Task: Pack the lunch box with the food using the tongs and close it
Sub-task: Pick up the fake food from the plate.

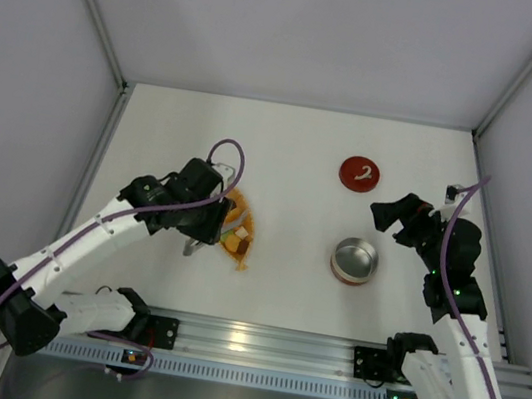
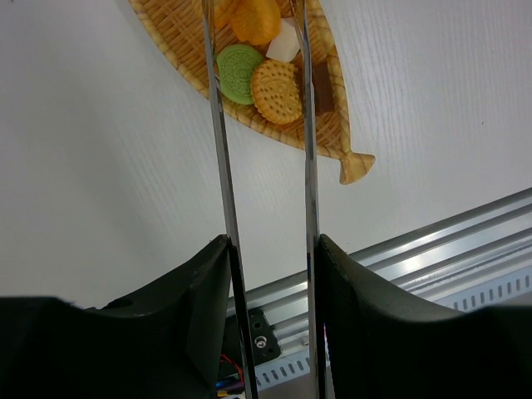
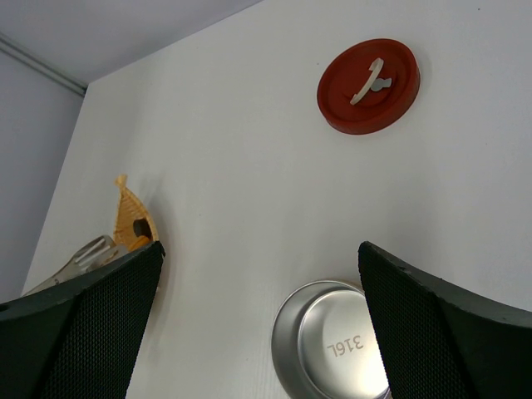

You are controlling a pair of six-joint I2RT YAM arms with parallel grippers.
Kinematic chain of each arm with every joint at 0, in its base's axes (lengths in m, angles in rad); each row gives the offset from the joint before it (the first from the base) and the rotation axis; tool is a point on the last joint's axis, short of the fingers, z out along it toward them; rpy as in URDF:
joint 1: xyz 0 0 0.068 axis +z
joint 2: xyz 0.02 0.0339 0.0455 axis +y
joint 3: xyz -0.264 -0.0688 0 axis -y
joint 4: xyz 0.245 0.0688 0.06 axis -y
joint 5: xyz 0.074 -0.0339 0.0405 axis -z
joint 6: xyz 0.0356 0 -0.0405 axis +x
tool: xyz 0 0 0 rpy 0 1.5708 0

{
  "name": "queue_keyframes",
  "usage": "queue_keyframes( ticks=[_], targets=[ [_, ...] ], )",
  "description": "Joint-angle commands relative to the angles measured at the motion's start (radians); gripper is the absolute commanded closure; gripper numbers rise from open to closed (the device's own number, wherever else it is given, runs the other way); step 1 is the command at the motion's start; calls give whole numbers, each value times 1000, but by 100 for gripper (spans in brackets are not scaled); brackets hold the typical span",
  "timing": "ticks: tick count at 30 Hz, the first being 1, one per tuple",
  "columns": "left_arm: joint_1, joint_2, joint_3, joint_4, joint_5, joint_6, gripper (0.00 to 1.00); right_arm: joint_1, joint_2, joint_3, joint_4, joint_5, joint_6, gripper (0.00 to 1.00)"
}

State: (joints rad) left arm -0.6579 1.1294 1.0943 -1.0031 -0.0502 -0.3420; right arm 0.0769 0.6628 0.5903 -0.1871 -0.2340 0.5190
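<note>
My left gripper (image 2: 271,243) is shut on the tongs (image 2: 223,166), one slim silver arm pressed against each finger. The tongs reach out over the orange leaf-shaped dish (image 2: 352,162), and their tips run off the top of the left wrist view. The food (image 2: 276,90) lies in that dish: a tan biscuit, a green one (image 2: 238,72), and white, orange and brown pieces; the two biscuits sit between the tong arms. The lunch box (image 1: 355,260) stands empty on the table, also in the right wrist view (image 3: 332,345). Its red lid (image 1: 358,172) lies flat behind it. My right gripper (image 3: 259,249) hovers open near the lunch box, holding nothing.
The dish (image 1: 241,231) sits left of centre, under the left arm's wrist. An aluminium rail (image 1: 253,344) runs along the near table edge. Grey walls enclose the table on the left, right and back.
</note>
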Motion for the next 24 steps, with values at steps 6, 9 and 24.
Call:
queue_keyframes(
  ticks=[6, 9, 24],
  targets=[
    [-5, -40, -16, 4, 39, 3, 51, 12, -12, 32, 9, -10, -8, 0],
    [-5, -42, -22, 4, 44, 5, 51, 11, -8, 34, 11, -10, -8, 0],
    [-25, -19, -42, 12, 46, -2, 52, 12, 3, 34, 18, -10, -7, 0]
  ],
)
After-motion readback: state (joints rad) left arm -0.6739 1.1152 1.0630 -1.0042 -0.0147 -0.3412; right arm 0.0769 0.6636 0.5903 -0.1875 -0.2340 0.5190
